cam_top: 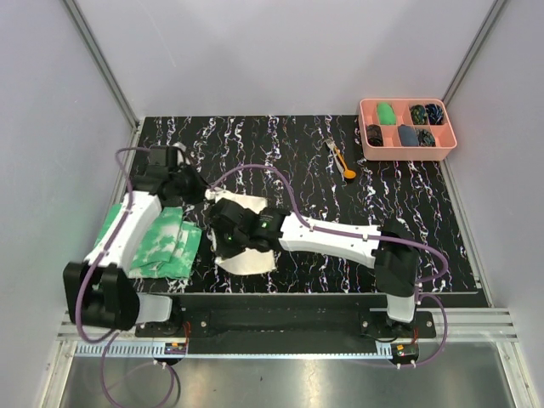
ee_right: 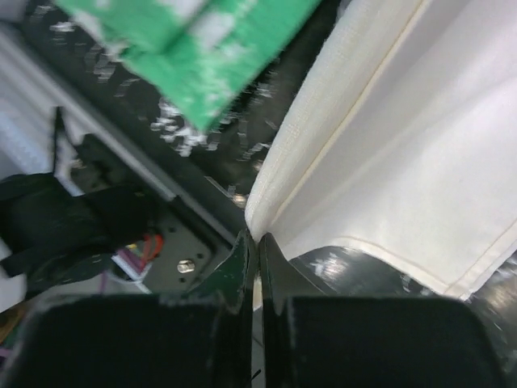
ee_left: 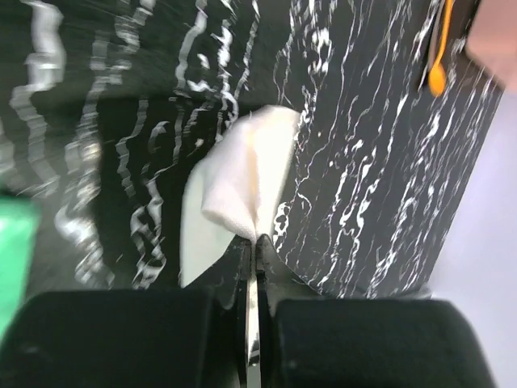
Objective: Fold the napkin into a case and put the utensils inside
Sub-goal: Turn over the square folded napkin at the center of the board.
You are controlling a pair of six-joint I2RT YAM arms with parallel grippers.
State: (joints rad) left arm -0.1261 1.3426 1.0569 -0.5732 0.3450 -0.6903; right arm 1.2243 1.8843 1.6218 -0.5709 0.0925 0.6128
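The cream-white napkin is held up over the black marbled table, between the two arms. My left gripper is shut on its far-left corner, and the cloth rises in a fold from the closed fingertips. My right gripper is shut on the near-left edge, where a hemmed fold of napkin runs up from the tips. The utensils, a fork and an orange spoon, lie apart at the back right of the table.
A green-and-white mottled cloth lies left of the napkin, partly under the left arm, and shows again as green cloth beyond the right gripper. A pink compartment tray with small items stands at the back right corner.
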